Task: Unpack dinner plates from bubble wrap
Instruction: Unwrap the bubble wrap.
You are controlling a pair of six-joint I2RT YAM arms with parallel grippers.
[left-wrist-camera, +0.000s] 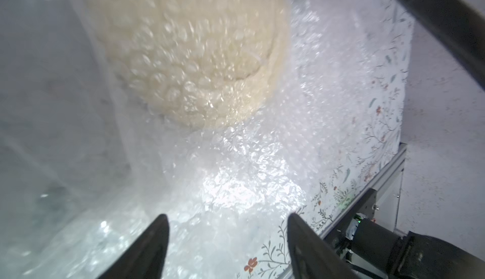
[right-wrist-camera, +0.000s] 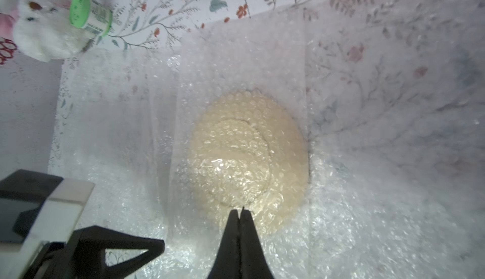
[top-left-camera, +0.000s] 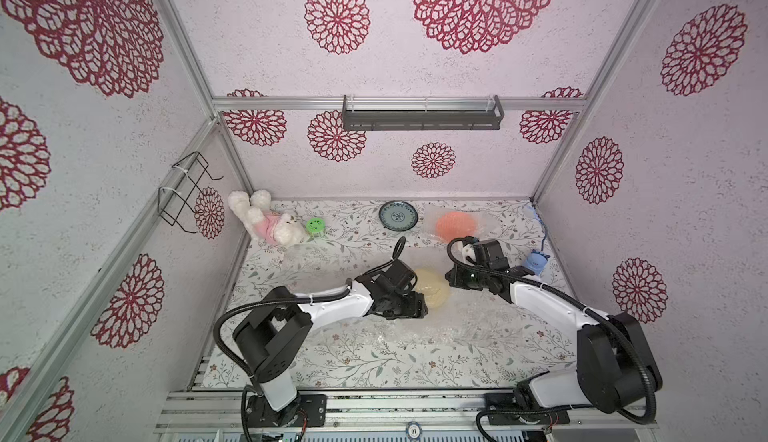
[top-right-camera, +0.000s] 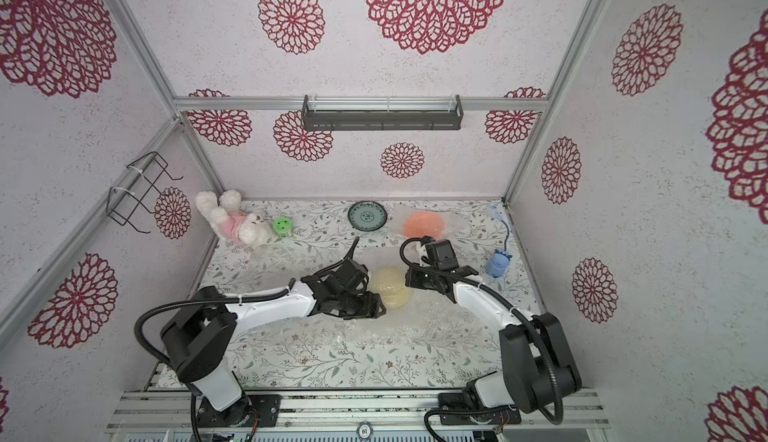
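A cream dinner plate [top-left-camera: 432, 292] [right-wrist-camera: 244, 154] lies mid-table under clear bubble wrap [top-left-camera: 457, 323] that spreads toward the front. My left gripper [left-wrist-camera: 227, 215] [top-left-camera: 417, 309] hangs open just left of that plate, with only wrap below its jaws. My right gripper [right-wrist-camera: 237, 209] [top-left-camera: 452, 280] is at the plate's right edge, jaws shut and empty above the bubble wrap. An orange plate [top-left-camera: 455, 224], still inside bubble wrap, sits at the back right. A blue-green patterned plate [top-left-camera: 398, 215] lies bare at the back.
A white plush bunny [top-left-camera: 266, 221] and a green smiley disc [top-left-camera: 316, 225] lie at the back left. A blue toy [top-left-camera: 536, 262] with a blue cord sits by the right wall. A wire rack [top-left-camera: 187, 192] hangs on the left wall, and a grey shelf [top-left-camera: 422, 113] on the back wall.
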